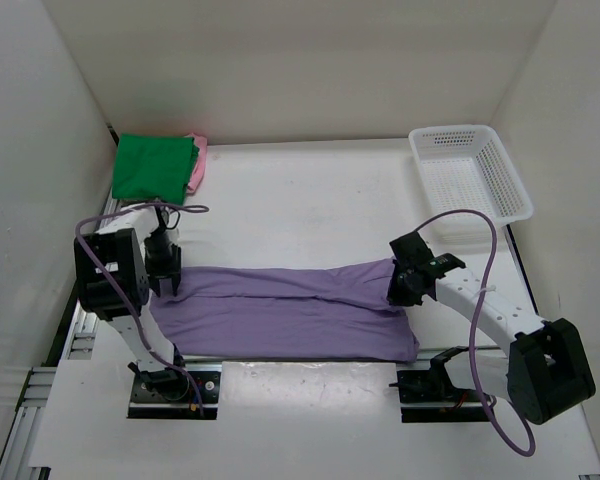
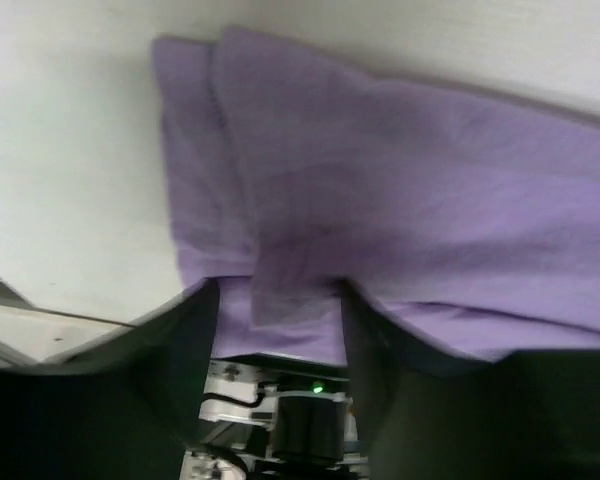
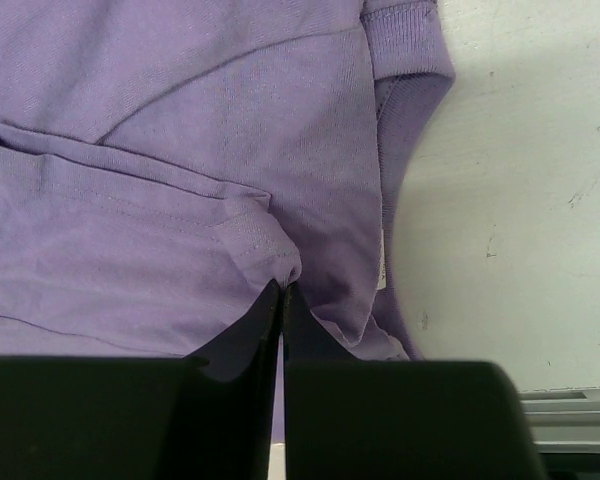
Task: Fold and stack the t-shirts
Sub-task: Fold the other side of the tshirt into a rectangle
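The light purple t-shirt lies folded lengthwise in a long band across the near table, between my two grippers. My left gripper is at the band's left end. In the left wrist view its jaws stand apart, with the shirt's edge lying between them. My right gripper is at the right end. In the right wrist view it is shut on a hemmed fold of the purple shirt. A folded green t-shirt lies on a pink one at the back left. The tan shirt is out of view.
A white mesh basket stands at the back right. White walls enclose the table on three sides. The arm bases sit at the near edge, just below the purple shirt.
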